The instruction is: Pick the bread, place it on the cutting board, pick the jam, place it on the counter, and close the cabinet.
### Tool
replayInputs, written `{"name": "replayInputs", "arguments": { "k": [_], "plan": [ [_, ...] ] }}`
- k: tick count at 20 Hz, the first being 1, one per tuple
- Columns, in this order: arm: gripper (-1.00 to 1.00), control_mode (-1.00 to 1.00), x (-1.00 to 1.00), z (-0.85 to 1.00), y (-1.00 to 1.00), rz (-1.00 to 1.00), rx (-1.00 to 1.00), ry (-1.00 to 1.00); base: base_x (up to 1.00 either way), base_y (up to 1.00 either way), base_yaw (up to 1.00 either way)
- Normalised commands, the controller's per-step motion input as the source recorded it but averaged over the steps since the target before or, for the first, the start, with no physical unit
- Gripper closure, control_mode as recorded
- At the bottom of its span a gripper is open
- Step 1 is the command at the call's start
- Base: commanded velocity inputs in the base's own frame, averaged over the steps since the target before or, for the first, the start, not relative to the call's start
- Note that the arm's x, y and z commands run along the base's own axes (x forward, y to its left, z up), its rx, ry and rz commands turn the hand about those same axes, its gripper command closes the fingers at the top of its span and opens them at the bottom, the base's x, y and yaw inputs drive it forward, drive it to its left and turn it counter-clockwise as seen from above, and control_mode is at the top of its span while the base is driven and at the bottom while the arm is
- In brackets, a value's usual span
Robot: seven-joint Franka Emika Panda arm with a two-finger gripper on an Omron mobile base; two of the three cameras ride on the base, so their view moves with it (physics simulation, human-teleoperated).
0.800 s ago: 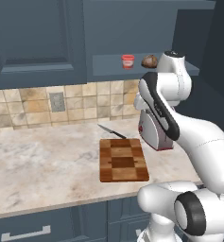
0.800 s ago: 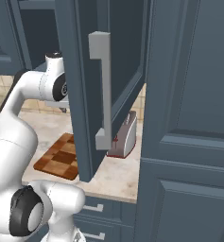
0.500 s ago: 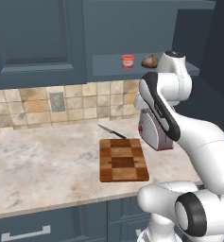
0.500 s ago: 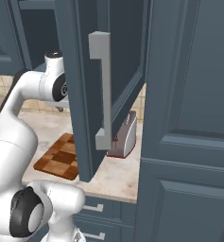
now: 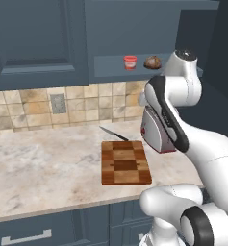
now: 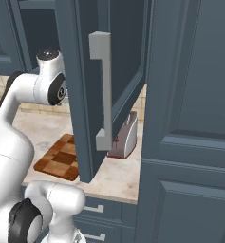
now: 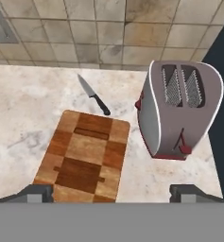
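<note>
The bread (image 5: 153, 62) and the red jam (image 5: 130, 62) sit side by side on the shelf of the open cabinet (image 5: 134, 29), jam to the left. The cabinet's door (image 6: 80, 85) stands swung out, its silver bar handle (image 6: 102, 90) facing the right base camera. The cutting board (image 5: 125, 162) lies bare on the counter (image 5: 43, 168). In the hand view my gripper (image 7: 112, 194) hangs open above the near end of the cutting board (image 7: 85, 156), looking down, its fingertips (image 7: 38, 193) wide apart with nothing between them.
A silver and red toaster (image 7: 179, 111) stands just right of the board. A black-handled knife (image 7: 93, 96) lies behind the board near the tiled wall (image 7: 108, 33). The open door (image 6: 80, 85) juts out over the counter's right end beside tall cupboards (image 6: 190, 118).
</note>
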Motion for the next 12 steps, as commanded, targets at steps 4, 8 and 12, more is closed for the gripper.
{"name": "replayInputs", "arguments": {
  "k": [4, 8, 12],
  "plan": [
    [-1.0, -1.0, -0.1, 0.25, -0.03, 0.0, -0.01, -0.22, 0.0, 0.0, 0.0],
    [-1.0, -1.0, -0.07, 0.26, -0.01, 0.0, 0.0, -0.21, 0.0, 0.0, 0.0],
    [-1.0, -1.0, -0.17, 0.27, -0.06, 0.0, 0.0, -0.21, 0.0, 0.0, 0.0]
  ]
}}
